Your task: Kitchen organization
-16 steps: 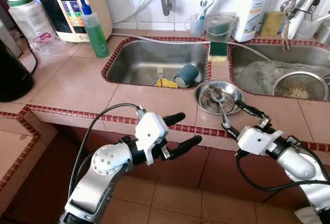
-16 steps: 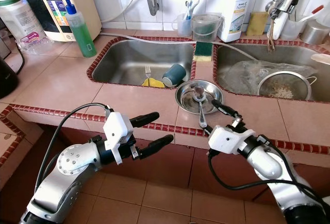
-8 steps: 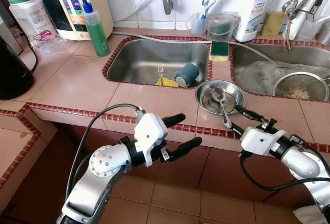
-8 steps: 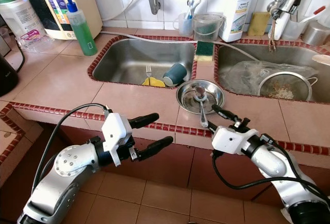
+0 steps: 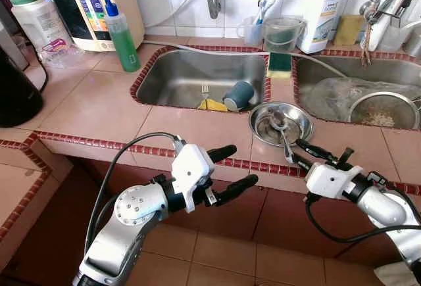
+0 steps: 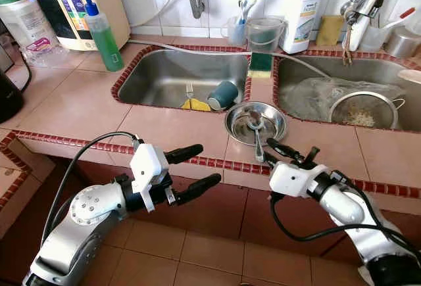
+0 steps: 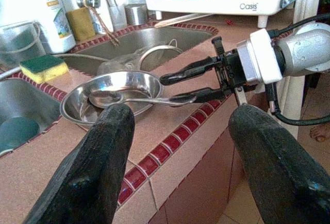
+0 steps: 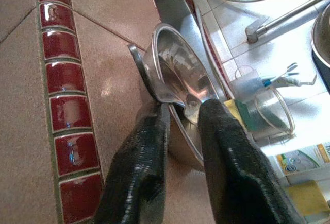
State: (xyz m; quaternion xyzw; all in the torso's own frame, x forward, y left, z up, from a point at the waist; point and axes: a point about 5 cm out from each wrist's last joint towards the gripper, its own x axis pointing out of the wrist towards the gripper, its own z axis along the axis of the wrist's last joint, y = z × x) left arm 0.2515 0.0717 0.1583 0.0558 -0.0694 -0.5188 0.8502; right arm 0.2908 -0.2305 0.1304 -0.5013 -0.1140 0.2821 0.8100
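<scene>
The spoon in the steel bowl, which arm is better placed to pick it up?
Right. The right gripper sits at the spoon handle, fingers either side. The left gripper hangs open above the counter edge.

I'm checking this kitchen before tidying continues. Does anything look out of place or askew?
Yes. A teal cup lies tipped on its side in the left sink, beside a fork. A spoon rests in the steel bowl on the counter, its handle jutting over the rim toward the right gripper.

Silver bowl [image 5: 279,124], green bottle [image 5: 123,37]
</scene>
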